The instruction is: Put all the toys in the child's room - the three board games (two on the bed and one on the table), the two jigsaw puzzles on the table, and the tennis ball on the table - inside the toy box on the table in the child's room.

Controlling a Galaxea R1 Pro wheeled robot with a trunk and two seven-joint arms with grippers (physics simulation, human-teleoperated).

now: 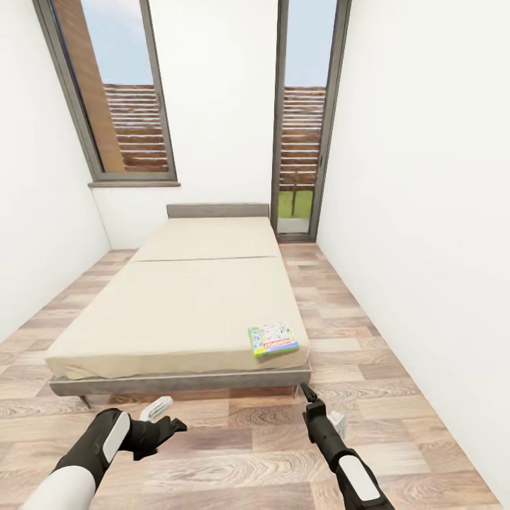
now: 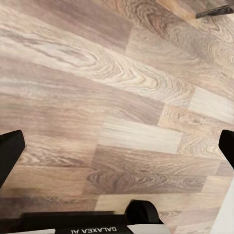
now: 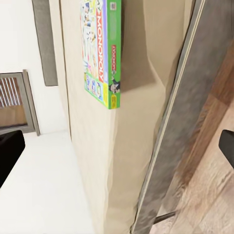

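Observation:
A green and white board game (image 1: 273, 339) lies flat on the near right corner of the bed (image 1: 177, 304), close to the mattress edge. In the right wrist view the same board game (image 3: 102, 48) rests on the beige mattress (image 3: 131, 146) above the grey frame. My right gripper (image 1: 322, 407) hangs open over the floor just in front of that corner, with nothing between its fingers (image 3: 117, 151). My left gripper (image 1: 166, 416) is open and empty near the foot of the bed, facing wood floor (image 2: 117, 151). The table, toy box, jigsaw puzzles and tennis ball are out of view.
White walls close in on both sides. A window (image 1: 117, 92) and a narrow glass door (image 1: 301, 120) stand behind the headboard (image 1: 217, 210). A strip of wood floor (image 1: 354, 333) runs between the bed and the right wall.

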